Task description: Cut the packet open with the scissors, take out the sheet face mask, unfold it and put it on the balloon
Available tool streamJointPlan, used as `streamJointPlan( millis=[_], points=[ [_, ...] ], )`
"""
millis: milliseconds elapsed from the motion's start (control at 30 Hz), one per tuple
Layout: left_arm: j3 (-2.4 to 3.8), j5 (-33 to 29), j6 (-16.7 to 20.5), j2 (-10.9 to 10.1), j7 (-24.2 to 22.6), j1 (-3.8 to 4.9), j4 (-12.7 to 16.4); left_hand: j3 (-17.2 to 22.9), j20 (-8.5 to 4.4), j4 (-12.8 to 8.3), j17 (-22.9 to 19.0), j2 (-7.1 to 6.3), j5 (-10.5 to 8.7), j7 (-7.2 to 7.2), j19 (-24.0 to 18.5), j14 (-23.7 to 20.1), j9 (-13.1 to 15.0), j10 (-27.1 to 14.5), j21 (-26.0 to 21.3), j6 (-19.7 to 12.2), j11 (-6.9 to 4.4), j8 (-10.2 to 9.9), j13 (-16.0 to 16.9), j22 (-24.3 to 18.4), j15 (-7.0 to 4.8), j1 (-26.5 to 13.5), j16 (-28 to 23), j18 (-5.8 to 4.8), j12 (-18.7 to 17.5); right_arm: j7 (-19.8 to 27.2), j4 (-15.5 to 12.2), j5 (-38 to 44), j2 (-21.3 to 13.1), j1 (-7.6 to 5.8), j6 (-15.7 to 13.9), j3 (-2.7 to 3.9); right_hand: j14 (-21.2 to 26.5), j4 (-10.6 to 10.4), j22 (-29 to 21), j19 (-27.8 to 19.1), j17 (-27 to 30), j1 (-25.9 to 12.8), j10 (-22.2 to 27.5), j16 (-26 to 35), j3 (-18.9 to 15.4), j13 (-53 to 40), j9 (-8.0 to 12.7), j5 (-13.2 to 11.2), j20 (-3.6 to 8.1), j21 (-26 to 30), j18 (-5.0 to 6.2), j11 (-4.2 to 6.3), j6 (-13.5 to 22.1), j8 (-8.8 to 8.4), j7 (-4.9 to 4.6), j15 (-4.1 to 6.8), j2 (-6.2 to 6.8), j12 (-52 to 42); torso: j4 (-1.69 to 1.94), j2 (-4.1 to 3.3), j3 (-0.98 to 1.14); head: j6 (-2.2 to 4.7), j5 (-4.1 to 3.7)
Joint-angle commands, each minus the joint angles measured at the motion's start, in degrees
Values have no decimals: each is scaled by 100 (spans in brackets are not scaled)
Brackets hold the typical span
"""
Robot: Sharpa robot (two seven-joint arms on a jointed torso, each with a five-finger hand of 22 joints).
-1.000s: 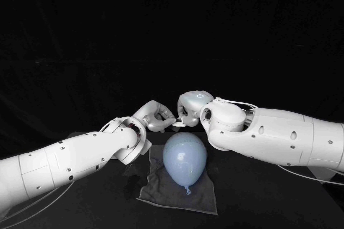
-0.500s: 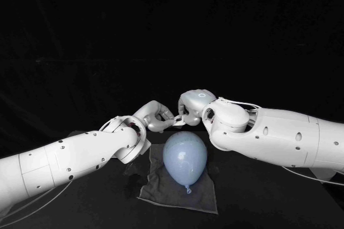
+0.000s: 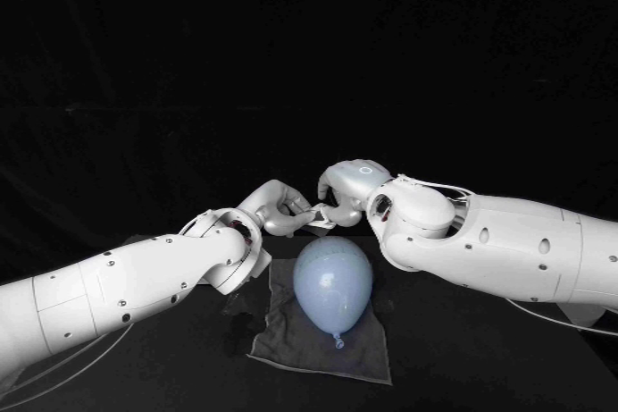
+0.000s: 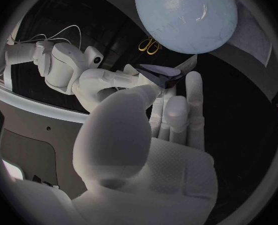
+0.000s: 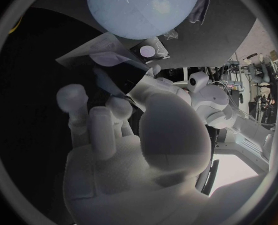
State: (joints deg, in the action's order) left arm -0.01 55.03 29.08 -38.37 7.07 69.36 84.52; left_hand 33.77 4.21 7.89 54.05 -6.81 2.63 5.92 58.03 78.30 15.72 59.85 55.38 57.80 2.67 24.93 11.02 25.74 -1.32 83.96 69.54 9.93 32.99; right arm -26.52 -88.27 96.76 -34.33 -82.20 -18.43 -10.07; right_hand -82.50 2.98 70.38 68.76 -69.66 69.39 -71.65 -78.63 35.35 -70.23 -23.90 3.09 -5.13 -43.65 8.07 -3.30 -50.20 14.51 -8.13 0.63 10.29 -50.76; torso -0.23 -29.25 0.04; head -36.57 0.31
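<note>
Left wrist view, first entry: fingers (image 4: 194, 97) of the left hand (image 4: 151, 160), laid straight and close together, tips up against the packet (image 4: 161, 74). The thumb and fingers actually pinch it. Second entry: right hand (image 4: 113, 81), fingertips opening at the opposite end of the same packet, which hangs in the air between the two hands, clear of the worktop (image 3: 489, 376). Probable reason: one hand steadies the packet while the other works at its mouth to reach the sheet mask. No mask can be made out, and the pictures do not settle whether the packet is cut. Third entry: scissors (image 4: 150, 46), yellow-handled, lying loose on the bare worktop near the balloon (image 3: 331, 282), well apart from both hands. Their lying there suggests the cutting step is not the one in hand. Fourth entry: balloon, pale blue, lying lengthwise with its knot toward the worktop's near edge and its rounded end just below the meeting hands, which keeps any transfer short. Fifth entry: grey cloth (image 3: 322, 354) spread under the balloon midway along the near edge, presumably to keep the balloon from rolling.
</note>
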Motion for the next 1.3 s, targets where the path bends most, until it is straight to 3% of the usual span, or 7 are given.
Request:
streamJointPlan(
  millis=[33, 233, 500, 600, 733, 800, 1300],
  points=[
    [9, -331, 54, 4, -168, 12, 29, 83, -2, -27, -26, -21, 19, 5, -58, -38, 191, 80, 42, 50, -32, 37, -13, 17, -10, -80, -27, 53, -38, 619, -95, -81, -88, -2, -848, -5, 130, -38, -228, -239, 229, 126, 273, 166, 57, 251, 25, -26, -23, 506, 109, 9, -28, -33, 7, -4, 32, 389, 2, -1, 1, -4, 23],
    [8, -447, -21, -10, -123, 12, 22, 273, -7, -140, -76, -62, 18, 2, -94, -33, 234, 109, 109, 62, -36, 32, -28, 65, -15, -230, -16, 53, -53, 1374, -466, -192, -418, -2, -1700, -7, 58, 28, -130, -75, 63, 313, 208, 62, 135, 258, 48, -18, -26, 280, 70, 13, -82, -51, 4, 7, 54, 235, 3, 0, -1, -29, 67],
    [6, -487, -52, -23, -90, 12, 2, 404, -12, -242, -7, -78, 19, -3, -115, 16, 270, 130, 154, 76, -43, 32, -33, 96, -22, -327, 71, 56, -56, 1904, -923, -290, -828, -3, -1723, -8, -43, 109, 48, 140, -152, 545, 135, -86, 247, 230, 73, -3, -12, -73, 14, 23, -151, -63, 14, 20, 7, 25, 5, -1, 2, -57, 125],
    [6, -492, -69, -23, -83, 12, -3, 483, -18, -308, -24, -97, 19, -4, -123, 17, 286, 137, 183, 87, -46, 29, -33, 116, -25, -370, 81, 57, -54, 2125, -1075, -294, -975, -3, -1771, -8, -284, 154, 451, 568, -664, 672, -230, -416, 289, -81, 91, 13, 11, -927, -123, 30, -282, -51, 35, 43, -44, -664, 2, -1, 3, -61, 153],
    [5, -495, -92, -16, -77, 12, -4, 613, -27, -415, -46, -127, 19, -4, -137, 18, 311, 148, 236, 107, -50, 21, -31, 150, -31, -449, 102, 57, -48, 2326, -1270, -191, -1135, -3, -1517, -8, -652, 143, 1086, 1212, -1666, 706, -921, -967, 274, -833, 91, 160, 84, -2326, -359, 136, -654, 50, 131, 120, -136, -2053, 0, -3, 3, -64, 209],
    [5, -496, -101, -8, -75, 12, -3, 657, -30, -452, -60, -138, 19, -5, -144, 16, 321, 152, 255, 115, -51, 17, -29, 163, -33, -481, 106, 57, -45, 2358, -1336, -54, -1164, -4, -1275, -7, -702, 118, 1209, 1331, -1846, 689, -1084, -1052, 248, -1021, 86, 138, 100, -2610, -410, 154, -750, 79, 159, 139, -175, -2376, -2, 1, 2, -75, 223],
    [4, -406, -129, 57, -68, 13, 39, 754, -35, -554, -97, -168, 18, -2, -165, 6, 346, 156, 306, 131, -50, 5, -24, 197, -34, -562, 114, 57, -35, 1440, -1098, 1140, -810, -77, -440, -1, -750, -56, 1532, 1631, -2034, 584, -1494, -1137, 31, -1509, 12, -19, 189, -3355, -548, 215, -1007, 213, 253, 247, -430, -3182, 13, -6, -13, -81, 205]
  ],
)
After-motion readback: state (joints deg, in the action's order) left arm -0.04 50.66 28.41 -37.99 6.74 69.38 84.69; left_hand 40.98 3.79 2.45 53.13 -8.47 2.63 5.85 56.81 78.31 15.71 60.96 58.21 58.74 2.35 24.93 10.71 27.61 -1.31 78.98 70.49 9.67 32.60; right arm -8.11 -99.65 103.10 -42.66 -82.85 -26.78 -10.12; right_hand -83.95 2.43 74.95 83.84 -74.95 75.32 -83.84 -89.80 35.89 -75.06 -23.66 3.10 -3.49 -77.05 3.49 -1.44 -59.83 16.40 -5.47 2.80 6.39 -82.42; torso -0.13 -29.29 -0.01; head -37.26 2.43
